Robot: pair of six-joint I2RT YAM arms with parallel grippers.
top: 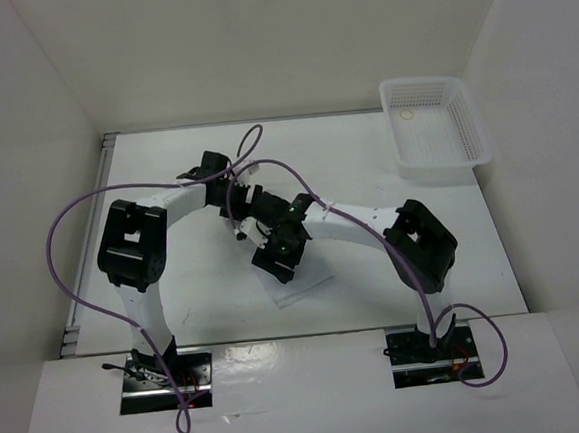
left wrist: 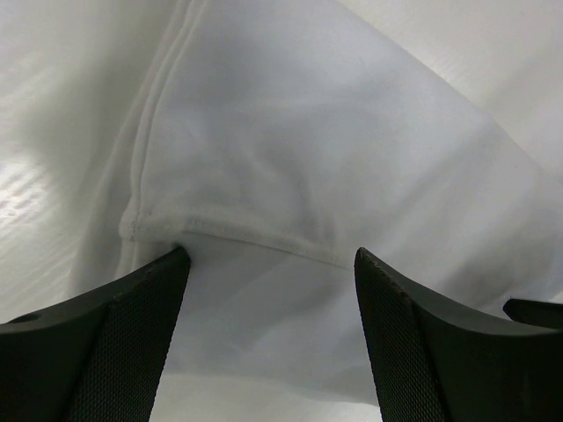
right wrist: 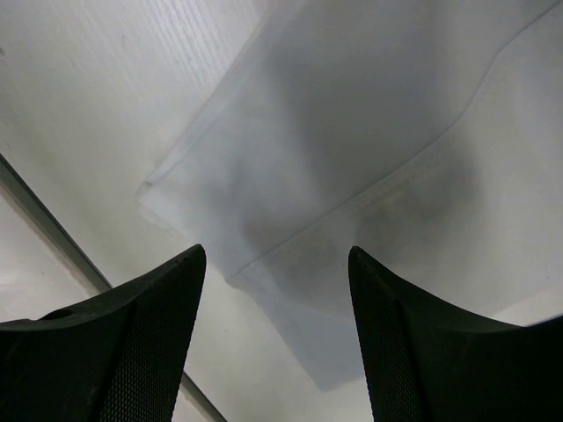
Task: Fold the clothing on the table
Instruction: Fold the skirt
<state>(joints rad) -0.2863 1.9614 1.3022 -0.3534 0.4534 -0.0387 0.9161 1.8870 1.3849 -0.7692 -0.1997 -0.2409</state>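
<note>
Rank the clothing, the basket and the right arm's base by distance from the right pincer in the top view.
1. Clothing, just under the right pincer.
2. Right arm's base, at the near edge, right side.
3. Basket, far right corner.

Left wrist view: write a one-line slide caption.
Open left gripper poised over the white clothing, its dark fingers flanking a stitched hem.

White-tubed arms point(top: 146, 308) with bulky black joints point(top: 131, 247), looping purple cables point(top: 51, 250), and black, mesh-textured claw fingers point(left wrist: 132, 352).
</note>
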